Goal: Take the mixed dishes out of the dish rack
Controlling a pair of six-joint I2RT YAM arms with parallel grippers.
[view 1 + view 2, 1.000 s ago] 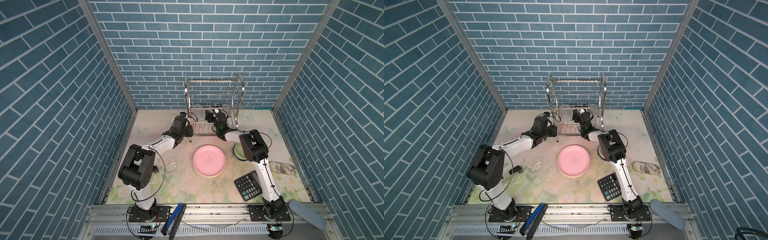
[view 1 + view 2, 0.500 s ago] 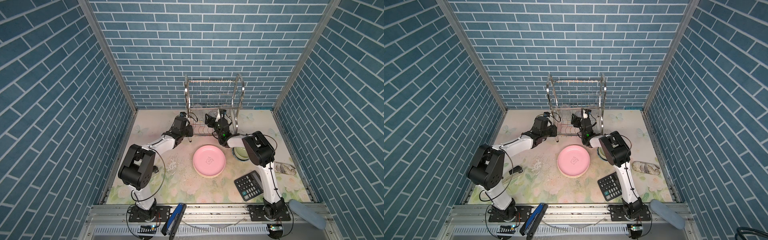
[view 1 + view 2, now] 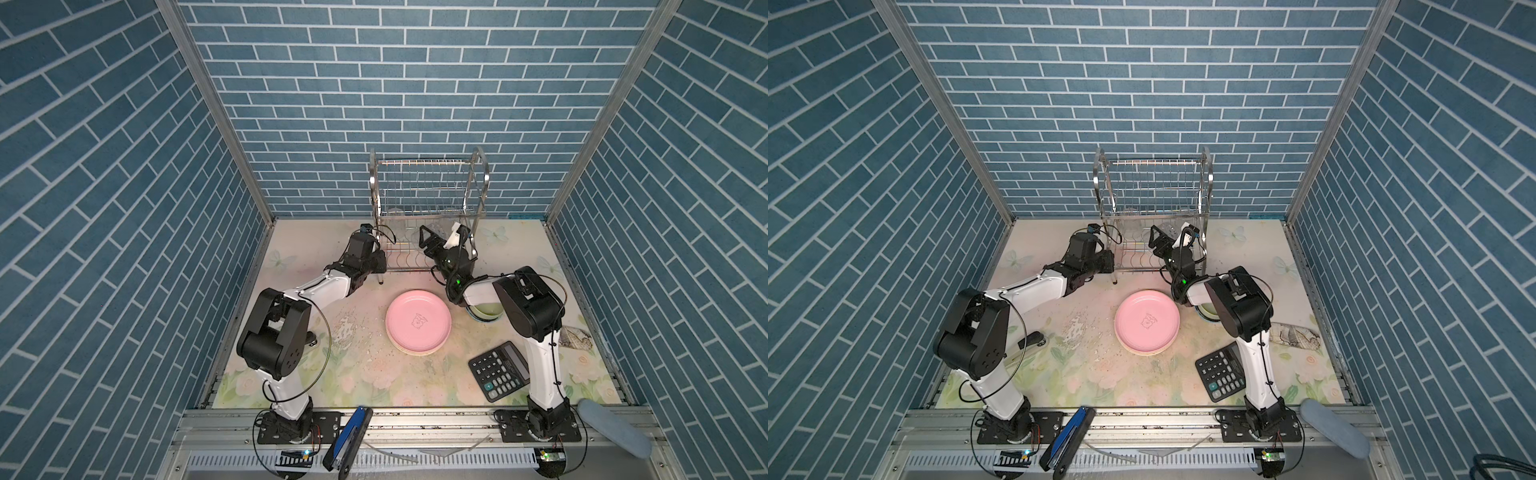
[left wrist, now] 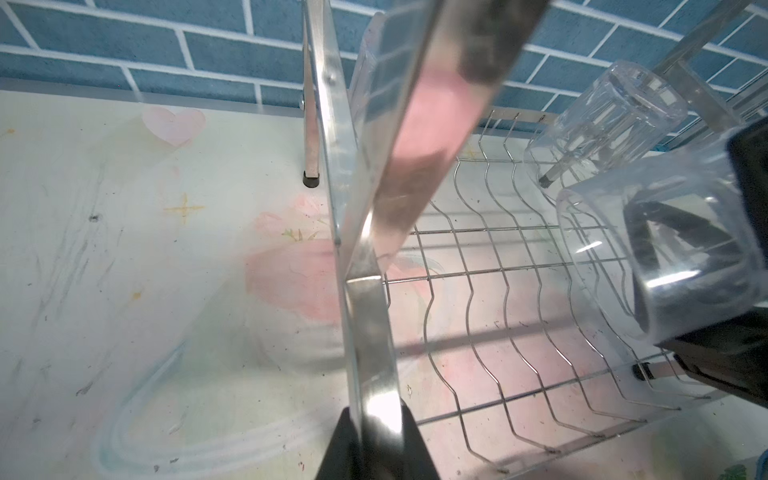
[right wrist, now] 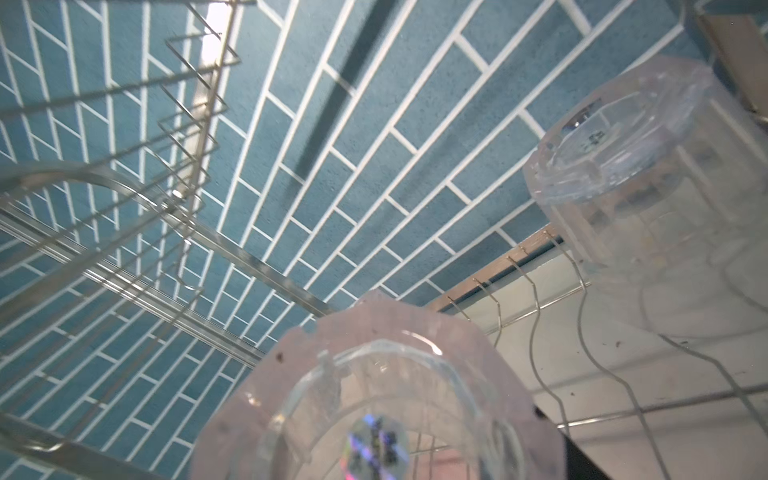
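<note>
The silver wire dish rack (image 3: 428, 195) (image 3: 1152, 187) stands at the back of the table. My left gripper (image 3: 380, 266) (image 4: 376, 415) is shut on the rack's front left upright (image 4: 365, 311). My right gripper (image 3: 438, 236) (image 3: 1171, 235) reaches into the lower tier and is shut on a clear glass (image 4: 665, 257) (image 5: 374, 395), which is tipped on its side. A second clear glass (image 4: 602, 124) (image 5: 665, 199) rests on the lower tier's wires beside it. In front of the rack, a pink plate (image 3: 417, 322) tops a stack and a pale-green bowl (image 3: 486, 311) lies partly under my right arm.
A black calculator (image 3: 498, 376) lies at the front right, beside my right arm's base. A crumpled patterned cloth (image 3: 575, 338) sits near the right wall. White crumbs (image 3: 347, 328) are scattered left of the plate stack. Brick walls close in on three sides.
My right arm's elbow has swung toward the front right and its wrist has turned, with the gripper still in the lower tier. My left arm has not moved.
</note>
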